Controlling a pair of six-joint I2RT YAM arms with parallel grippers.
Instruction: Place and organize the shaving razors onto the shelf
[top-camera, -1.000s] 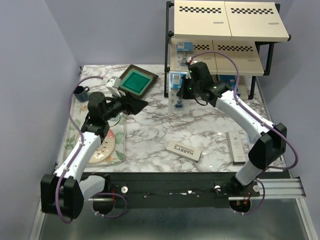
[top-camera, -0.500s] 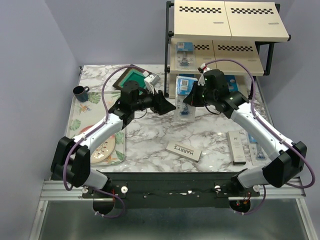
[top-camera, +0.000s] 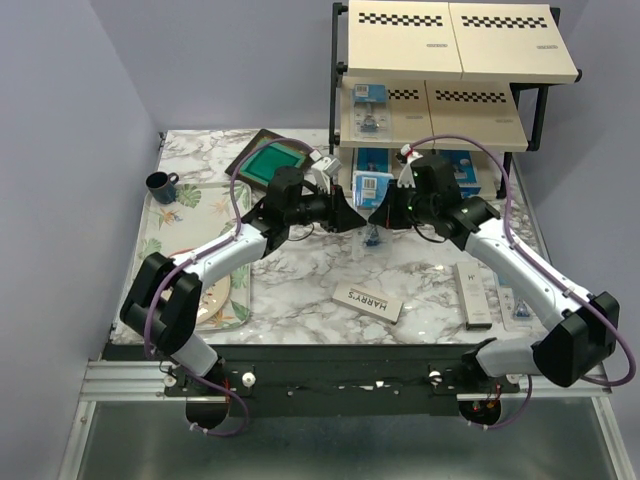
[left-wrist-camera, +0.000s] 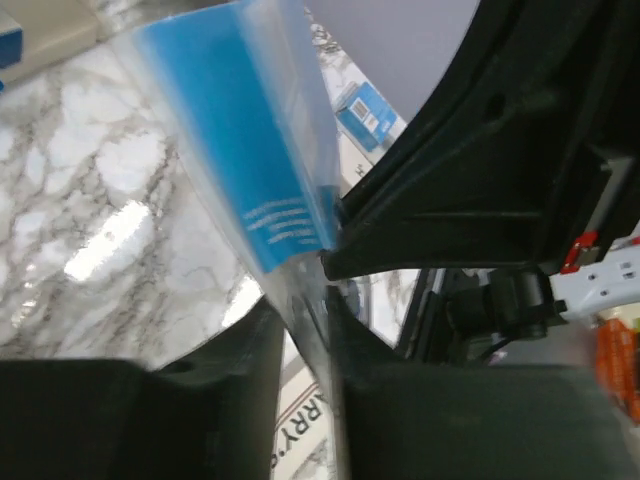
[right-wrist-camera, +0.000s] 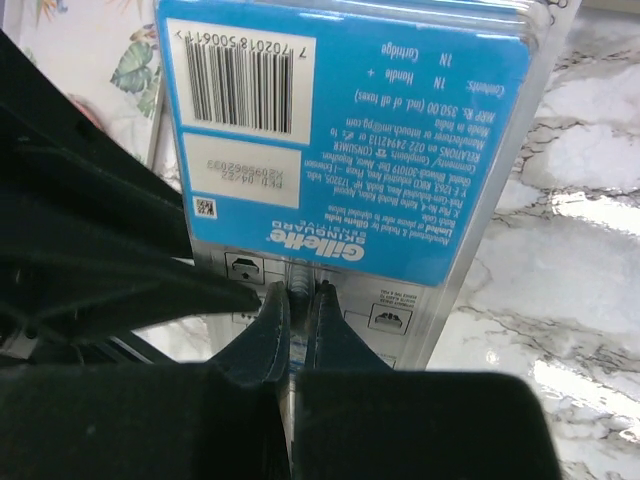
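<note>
A clear blister pack of razors with a light-blue card hangs over the table middle, in front of the shelf. My right gripper is shut on its clear part just below the card and reaches in from the right. My left gripper meets it from the left. In the left wrist view the pack runs edge-on between my left gripper's jaws, which stand narrow around it with a slim gap on one side. One more pack sits on the shelf's middle board.
A white HARRY'S box lies near the front, a second long white box and a blister pack at the right. Dark-blue boxes stand on the lowest tier. At the left are a green-centred frame, floral tray and mug.
The right arm drew the blister pack back from the shelf toward the table middle. The left arm swung right to meet it, and its jaws narrowed around the pack.
</note>
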